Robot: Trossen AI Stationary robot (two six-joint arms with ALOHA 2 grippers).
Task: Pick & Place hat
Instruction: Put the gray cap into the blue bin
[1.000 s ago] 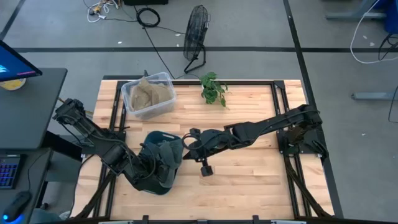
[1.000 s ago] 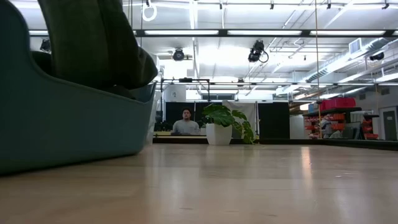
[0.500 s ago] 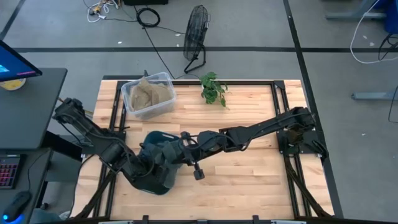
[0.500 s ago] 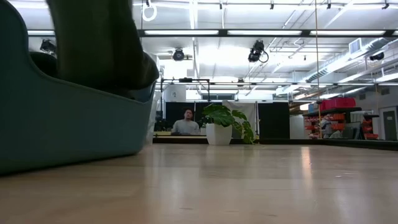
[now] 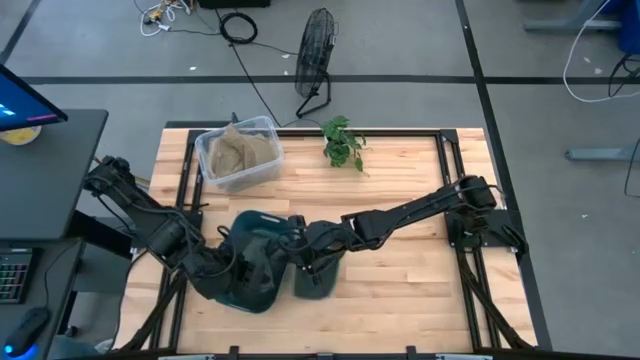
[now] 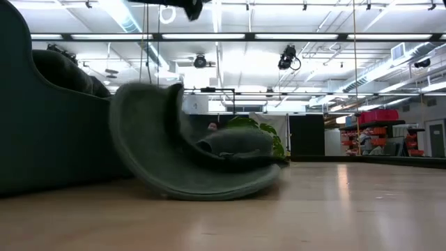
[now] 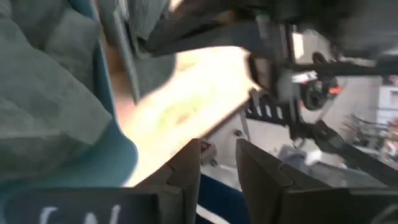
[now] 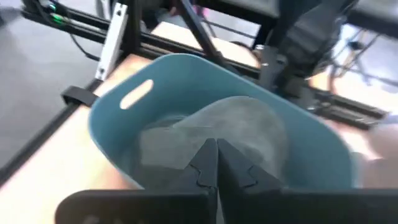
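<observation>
One grey-green felt hat [image 5: 318, 277] lies now on the wooden table [image 5: 400, 270], near the front edge and just beside the teal plastic tub [image 5: 240, 290], its brim curled up against the tub's wall in the low view [image 6: 188, 157]. I judge that this is the placing step: the hat is out of the tub and resting on the wood.

The right gripper [image 5: 305, 258] is above the tub's right side, beside the hat. Its fingers [image 8: 214, 163] are pressed together, with nothing visible between them. The left gripper [image 7: 217, 168] is raised over the tub, fingers slightly apart and empty.

Next, the right arm probably should lift straight away without dragging the brim.

Inside the tub, more grey-green fabric [image 8: 205, 134] is heaped, likely other hats. A clear plastic box [image 5: 238, 152] at the far left corner holds tan crumpled material [image 5: 236, 150].
</observation>
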